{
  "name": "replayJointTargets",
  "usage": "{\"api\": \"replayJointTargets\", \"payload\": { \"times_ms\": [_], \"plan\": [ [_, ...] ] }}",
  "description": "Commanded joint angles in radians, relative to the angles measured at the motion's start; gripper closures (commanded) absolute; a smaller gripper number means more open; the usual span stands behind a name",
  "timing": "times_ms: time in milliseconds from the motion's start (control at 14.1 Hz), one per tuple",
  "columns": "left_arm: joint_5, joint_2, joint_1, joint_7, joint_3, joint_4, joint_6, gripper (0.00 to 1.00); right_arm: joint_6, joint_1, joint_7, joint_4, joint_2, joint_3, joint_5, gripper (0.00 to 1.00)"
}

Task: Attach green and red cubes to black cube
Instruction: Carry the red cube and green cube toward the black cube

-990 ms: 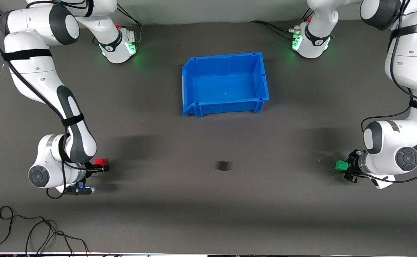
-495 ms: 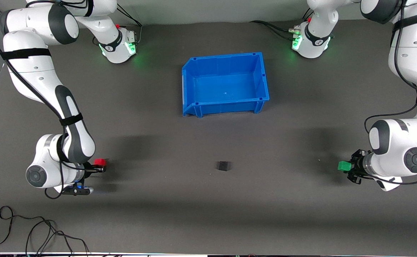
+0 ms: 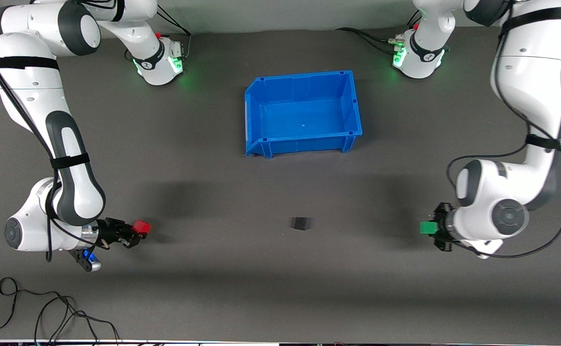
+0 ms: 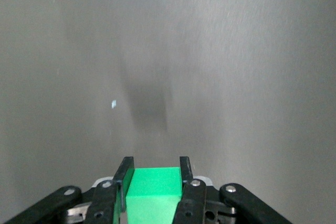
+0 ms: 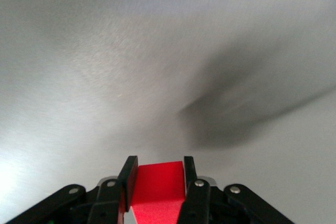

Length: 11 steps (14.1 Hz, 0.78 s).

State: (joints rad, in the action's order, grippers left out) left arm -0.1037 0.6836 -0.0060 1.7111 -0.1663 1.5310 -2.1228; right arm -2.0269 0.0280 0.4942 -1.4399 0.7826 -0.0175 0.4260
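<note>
Left hand [image 3: 433, 228] level, clamping green cube [image 3: 425, 227] over desk [image 3: 280, 269] | right hand [image 3: 134, 230] tilted, gripping red cube [image 3: 141, 226] | black cube [image 3: 300, 223] on desk between them

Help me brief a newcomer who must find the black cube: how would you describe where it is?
Start at the blue bin in the middle of the table. Nearer the front camera than the bin, alone on the dark mat, sits the black cube. Unlike the red cube and green cube, no gripper holds it, and it is matte black.
</note>
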Motion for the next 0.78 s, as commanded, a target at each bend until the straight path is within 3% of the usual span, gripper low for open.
{"api": "replayJointTargets", "payload": {
  "times_ms": [0,212,424,707],
  "plan": [
    [0.057,0.019,-0.063,0.145,0.008,-0.037,0.003,1.0,-0.01,-0.062,0.276,0.031,-0.008,0.002,0.107,1.0],
    [0.14,0.047,-0.146,0.209,0.008,-0.058,-0.018,1.0,-0.038,-0.134,0.573,0.062,0.007,0.002,0.154,1.0],
    [0.148,0.088,-0.264,0.239,0.013,-0.063,-0.081,1.0,-0.169,-0.261,0.786,0.061,0.015,0.001,0.178,1.0],
    [0.15,0.151,-0.336,0.323,0.013,-0.077,-0.212,1.0,-0.359,-0.402,1.003,0.059,0.055,-0.001,0.169,1.0]
  ]
}}
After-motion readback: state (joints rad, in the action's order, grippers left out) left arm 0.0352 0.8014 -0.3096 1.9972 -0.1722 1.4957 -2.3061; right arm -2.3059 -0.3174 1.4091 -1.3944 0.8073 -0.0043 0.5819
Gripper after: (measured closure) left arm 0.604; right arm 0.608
